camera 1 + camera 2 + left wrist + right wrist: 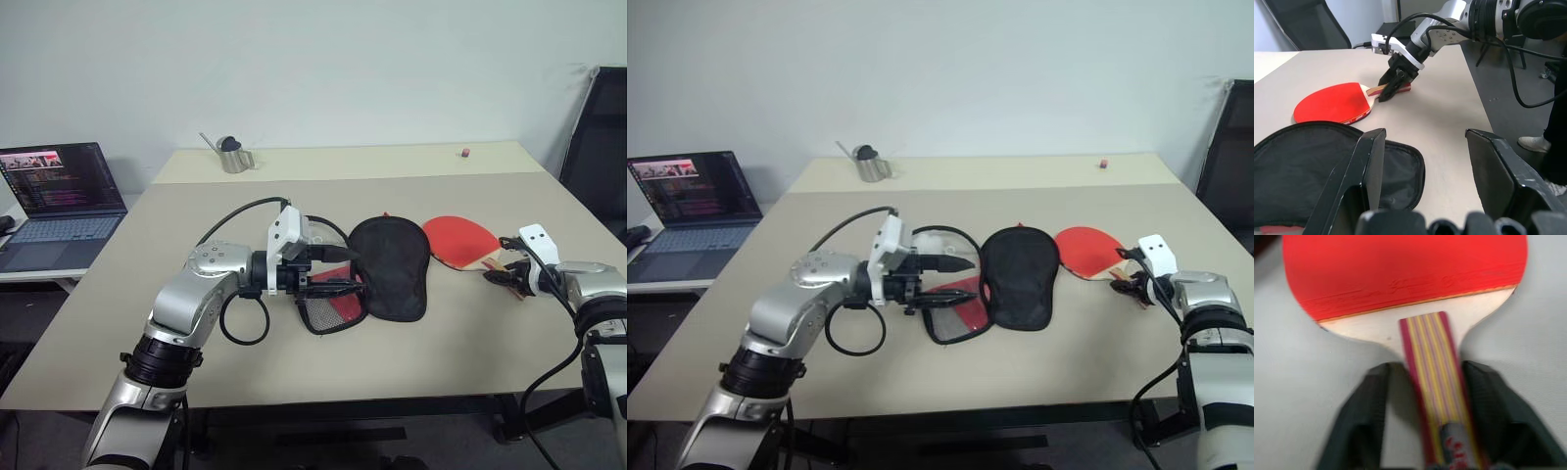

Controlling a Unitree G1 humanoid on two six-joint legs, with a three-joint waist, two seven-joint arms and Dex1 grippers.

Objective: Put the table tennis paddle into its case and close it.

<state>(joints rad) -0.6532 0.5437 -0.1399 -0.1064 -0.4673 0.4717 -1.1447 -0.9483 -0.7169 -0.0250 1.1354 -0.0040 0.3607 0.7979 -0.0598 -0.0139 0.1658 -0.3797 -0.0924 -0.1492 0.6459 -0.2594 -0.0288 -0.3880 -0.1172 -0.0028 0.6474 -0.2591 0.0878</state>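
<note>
— While the paddle (460,240) lies flat on the table (470,323), red face up, where does its handle sit?
— Between the two fingers of the right gripper (1425,431), which flank it closely; whether they actually press on it I cannot tell.
— And the case (390,266)?
— Just left of the paddle, black side up, its opened red and mesh flap by the left gripper (333,269). Those fingers stand apart, one above the flap's edge and one at it; no clear grip shows.
— Anything farther off?
— A laptop (61,201) on a side desk, and a small metal can (233,157) at the table's far edge.
</note>
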